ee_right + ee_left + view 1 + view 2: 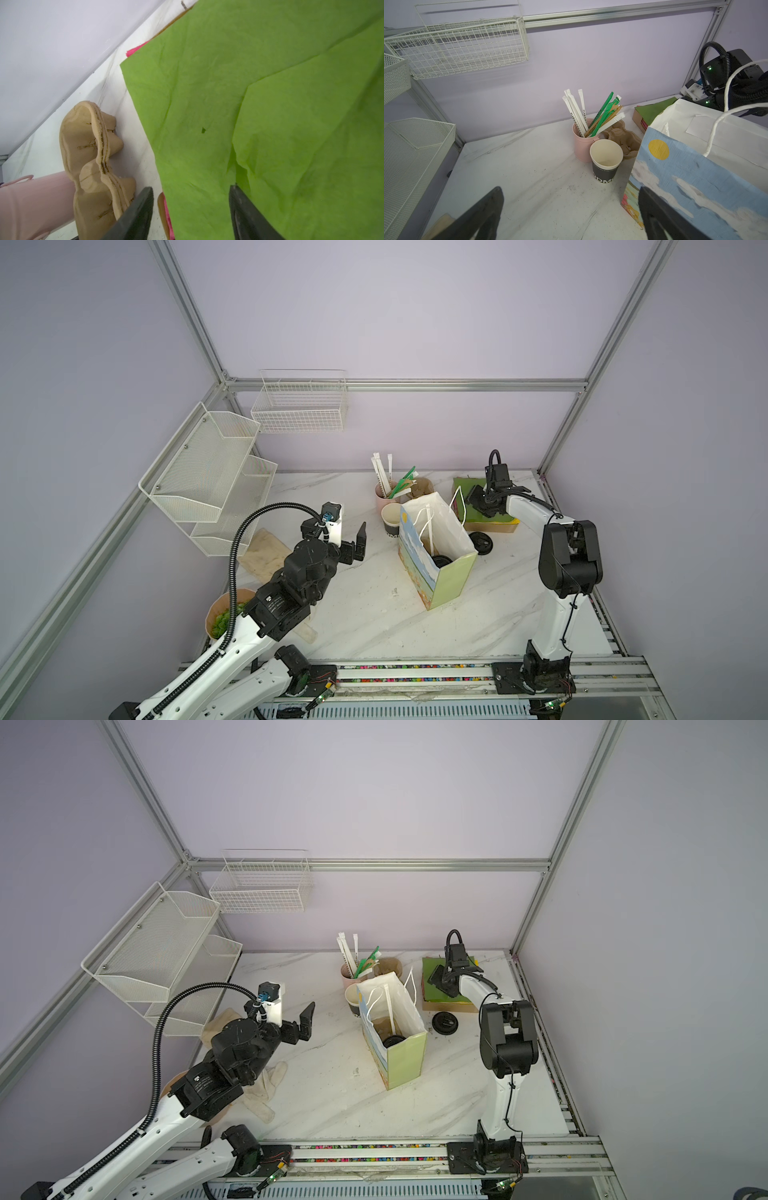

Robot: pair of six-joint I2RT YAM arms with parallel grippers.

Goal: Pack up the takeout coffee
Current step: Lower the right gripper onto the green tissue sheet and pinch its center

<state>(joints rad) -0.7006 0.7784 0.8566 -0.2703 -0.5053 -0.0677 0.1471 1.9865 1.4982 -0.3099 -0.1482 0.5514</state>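
The takeout coffee [441,562] [394,1041] stands deep inside the open paper bag [453,580] [409,1063] [695,187]; only its round black lid shows, beside a white straw. My left gripper [348,533] [291,1013] [570,190] hangs open left of the bag, empty, facing an unlidded black cup [390,519] [354,999] [606,160]. My right gripper [478,499] [440,979] [190,187] is open behind the bag, low over a stack of green tissue paper [469,483] [432,965] [249,83], its jaws astride the sheet's edge.
A loose black lid [482,542] [444,1022] lies right of the bag. A pink cup of straws [384,493] [581,143] and a cardboard cup carrier [422,487] [89,145] stand at the back. White wire baskets [299,406] line the left; a cloth [264,551] lies nearby.
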